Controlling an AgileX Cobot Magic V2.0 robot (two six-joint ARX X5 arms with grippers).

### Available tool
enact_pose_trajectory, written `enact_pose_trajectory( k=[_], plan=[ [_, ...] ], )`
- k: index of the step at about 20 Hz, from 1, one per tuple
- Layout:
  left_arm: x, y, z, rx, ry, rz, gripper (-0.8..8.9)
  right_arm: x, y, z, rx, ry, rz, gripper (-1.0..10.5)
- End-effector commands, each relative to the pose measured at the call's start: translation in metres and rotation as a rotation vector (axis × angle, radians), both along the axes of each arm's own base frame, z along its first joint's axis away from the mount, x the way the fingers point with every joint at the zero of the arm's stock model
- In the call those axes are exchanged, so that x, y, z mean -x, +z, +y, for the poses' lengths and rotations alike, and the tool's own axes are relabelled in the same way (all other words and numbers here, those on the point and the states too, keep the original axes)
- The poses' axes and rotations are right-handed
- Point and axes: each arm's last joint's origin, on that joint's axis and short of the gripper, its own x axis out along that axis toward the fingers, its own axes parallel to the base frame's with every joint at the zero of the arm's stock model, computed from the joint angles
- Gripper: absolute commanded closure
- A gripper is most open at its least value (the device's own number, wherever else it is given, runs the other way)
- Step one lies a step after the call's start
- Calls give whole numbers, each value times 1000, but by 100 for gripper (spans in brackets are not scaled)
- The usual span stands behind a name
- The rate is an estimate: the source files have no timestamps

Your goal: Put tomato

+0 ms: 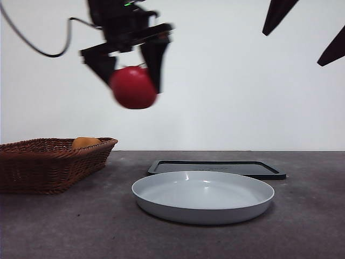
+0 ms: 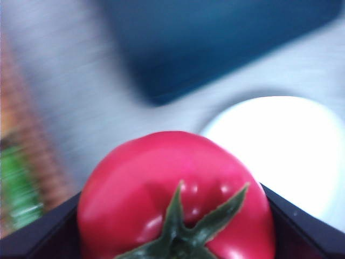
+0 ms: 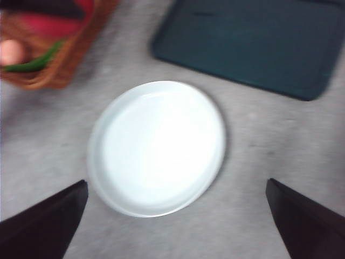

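The red tomato [image 1: 133, 87] hangs high in the air, above the gap between the basket and the plate, with my left gripper [image 1: 131, 73] shut on it. In the left wrist view the tomato [image 2: 175, 197] fills the space between the black jaws, its green stem facing the camera. The white plate [image 1: 203, 196] sits on the table below and to the right of it, and shows beyond the tomato as a plate [image 2: 280, 145]. My right gripper [image 3: 175, 216] is open, high above the plate [image 3: 156, 145], holding nothing.
A brown wicker basket [image 1: 48, 162] stands at the left with an orange-yellow fruit [image 1: 85, 142] in it. A dark flat tray [image 1: 215, 168] lies behind the plate. The right arm's black tips [image 1: 302, 27] show at the top right corner.
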Motion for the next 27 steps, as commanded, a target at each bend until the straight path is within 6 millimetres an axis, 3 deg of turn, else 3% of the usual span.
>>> enact_pose_trajectory(
  k=[1,5,8,15,22,25,27],
  plan=[
    [11,-11,-33,-2,-61,22,579,3,7,-1,3,-17,-33,363],
    [27,-50,-81,-56,-161,91,579,19,15,-9,-11,-22,-69,363],
    [32,-72,-104,-66,-204,100,579,34,13,-16,22,-19,-6,363],
    [34,-121,-121,-150,-213,197,579,56,23,-27,-23,-30,-71,363],
    [34,-129,-123,-161,-200,214,576,57,23,-27,-35,-17,-65,363],
    [34,-126,-123,-155,-201,209,451,57,23,-27,-35,-17,-66,363],
    [34,-120,-123,-142,-202,194,431,57,23,-27,-35,-17,-65,363]
  ],
)
